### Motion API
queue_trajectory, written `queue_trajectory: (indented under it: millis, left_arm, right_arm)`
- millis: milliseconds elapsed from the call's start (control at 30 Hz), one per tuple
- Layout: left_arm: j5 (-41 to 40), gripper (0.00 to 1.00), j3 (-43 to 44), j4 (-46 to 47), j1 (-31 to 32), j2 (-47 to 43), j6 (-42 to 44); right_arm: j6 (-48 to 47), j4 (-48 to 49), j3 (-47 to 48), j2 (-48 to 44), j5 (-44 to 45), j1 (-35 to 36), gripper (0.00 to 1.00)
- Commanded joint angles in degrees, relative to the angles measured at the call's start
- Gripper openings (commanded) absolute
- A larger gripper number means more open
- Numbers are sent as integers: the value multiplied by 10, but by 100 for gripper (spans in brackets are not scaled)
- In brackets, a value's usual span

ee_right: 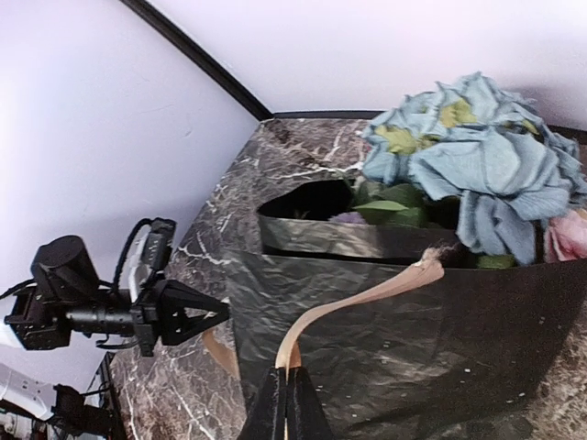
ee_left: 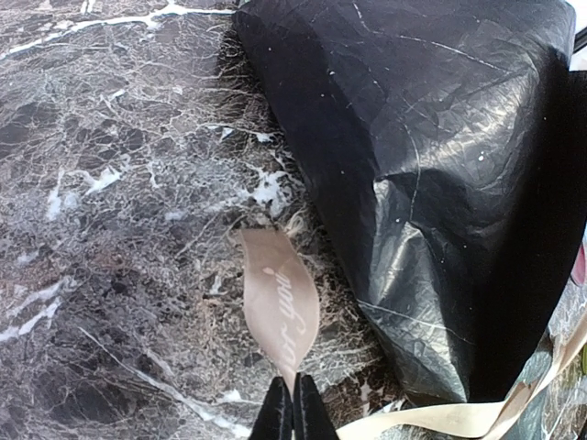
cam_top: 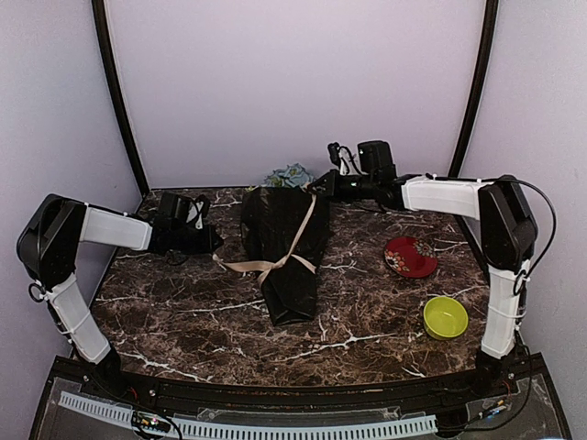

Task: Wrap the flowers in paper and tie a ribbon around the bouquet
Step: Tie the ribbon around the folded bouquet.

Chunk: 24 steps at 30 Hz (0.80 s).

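Note:
The bouquet lies mid-table, its black paper [cam_top: 284, 257] wrapped round the flowers [cam_top: 289, 174], whose blue and green tops stick out at the far end. The beige ribbon [cam_top: 275, 266] crosses over the paper's waist. My left gripper [cam_top: 217, 243] is left of the bouquet, shut on one ribbon end [ee_left: 280, 302] just above the tabletop, fingertips [ee_left: 284, 408] pressed together. My right gripper [ee_right: 287, 376] hovers by the far, wide end, shut on the other ribbon end [ee_right: 367, 293], which curves up toward the blue flowers [ee_right: 477, 156] over the paper [ee_right: 413, 348].
A red plate [cam_top: 409, 256] sits right of the bouquet and a green bowl [cam_top: 445, 316] nearer the front right. The dark marbled table [cam_top: 183, 321] ends at the back wall just behind the flowers.

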State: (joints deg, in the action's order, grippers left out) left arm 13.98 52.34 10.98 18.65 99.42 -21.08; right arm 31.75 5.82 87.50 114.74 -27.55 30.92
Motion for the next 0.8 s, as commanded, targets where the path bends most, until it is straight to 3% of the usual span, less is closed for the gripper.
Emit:
queue_trajectory:
  millis: [0,533,767]
  left_arm:
    - [3,0,1,10,3,1,-5]
    - [-17,0,-6,11,0,-4,-15]
    - [-27,0,-68,28,-78,-12,-108]
  right_arm:
    - [0,38,2,-7,-23,8,0]
    - [3,26,-13,-1,4,-15,0]
    - [6,12,-142,-54,78,-124,0]
